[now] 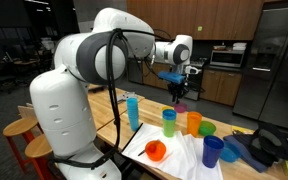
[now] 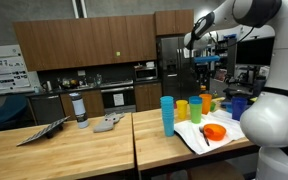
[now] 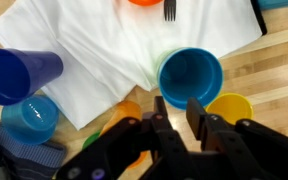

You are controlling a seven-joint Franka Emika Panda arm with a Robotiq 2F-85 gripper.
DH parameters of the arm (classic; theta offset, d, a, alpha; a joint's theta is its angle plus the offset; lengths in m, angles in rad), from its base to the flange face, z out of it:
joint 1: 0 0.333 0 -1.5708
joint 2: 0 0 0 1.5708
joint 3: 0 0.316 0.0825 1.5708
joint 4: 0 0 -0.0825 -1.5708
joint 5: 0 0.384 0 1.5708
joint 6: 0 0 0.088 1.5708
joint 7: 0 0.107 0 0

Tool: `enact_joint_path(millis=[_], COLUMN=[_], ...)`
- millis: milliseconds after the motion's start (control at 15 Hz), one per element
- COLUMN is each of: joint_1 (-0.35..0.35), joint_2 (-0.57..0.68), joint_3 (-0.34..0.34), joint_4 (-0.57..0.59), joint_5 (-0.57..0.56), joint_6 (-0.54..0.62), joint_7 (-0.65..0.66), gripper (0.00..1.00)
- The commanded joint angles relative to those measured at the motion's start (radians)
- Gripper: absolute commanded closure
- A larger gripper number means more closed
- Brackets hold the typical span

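Observation:
In the wrist view my gripper hovers above a cluster of plastic cups, its fingers a little apart with only bare wood showing between them. A teal-blue cup stands upright just beyond the fingertips, on the edge of a white cloth. A yellow cup is beside the right finger and an orange cup beside the left. In both exterior views the gripper hangs over the cups without touching them.
A dark blue cup and a light blue cup are at the left. A fork lies on the cloth. An orange bowl and a tall blue cup stack stand on the wooden table.

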Motion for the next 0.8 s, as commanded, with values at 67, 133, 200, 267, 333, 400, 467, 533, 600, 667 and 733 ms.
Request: enact_joint_path(millis=[67, 133, 200, 267, 333, 400, 467, 533, 600, 667, 733], joint_1=[0.002, 0.002, 0.002, 0.002, 0.002, 0.005, 0.005, 0.004, 0.002, -0.001, -0.004], joint_2=[0.001, 0.001, 0.001, 0.001, 0.001, 0.003, 0.002, 0.003, 0.002, -0.010, -0.021], joint_3=[-0.002, -0.002, -0.002, -0.002, -0.002, 0.001, 0.002, 0.000, -0.002, -0.004, -0.008], joint_4=[0.003, 0.003, 0.003, 0.003, 0.003, -0.001, -0.007, -0.008, -0.016, -0.035, -0.057], joint_5=[0.000, 0.000, 0.000, 0.000, 0.000, -0.005, 0.001, 0.008, 0.013, 0.015, 0.014], joint_6=[-0.003, -0.003, -0.003, -0.003, -0.003, 0.008, 0.013, 0.016, 0.025, 0.033, 0.056], joint_7=[-0.001, -0.001, -0.001, -0.001, -0.001, 0.016, 0.025, 0.032, 0.050, 0.067, 0.096], gripper=[0.70, 0.70, 0.70, 0.70, 0.45, 0.45, 0.41, 0.34, 0.29, 0.23, 0.16])
